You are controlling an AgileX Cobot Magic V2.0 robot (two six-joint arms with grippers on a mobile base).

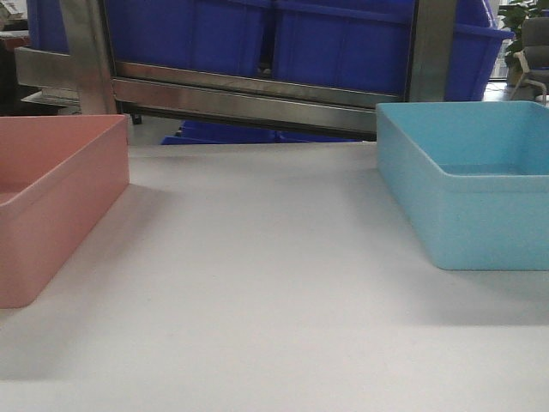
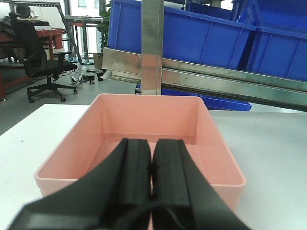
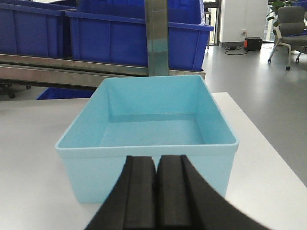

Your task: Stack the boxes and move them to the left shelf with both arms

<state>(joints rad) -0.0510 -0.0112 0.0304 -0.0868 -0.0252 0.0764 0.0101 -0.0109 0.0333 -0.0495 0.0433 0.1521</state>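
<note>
— How many bins did you count?
— Two: one pink bin (image 1: pixel 51 197) on the left of the table (image 1: pixel 257 283) and one light blue bin (image 1: pixel 467 193) on the right, well apart.
— And the pincers?
— Two as well. My left gripper (image 2: pixel 152 167) sat at the pink bin's near rim, fingers pressed together and empty. My right gripper (image 3: pixel 156 177) was the same at the blue bin. Behind them, two dark blue crates (image 1: pixel 189 34) stood on the steel rack (image 1: pixel 249 99).
</note>
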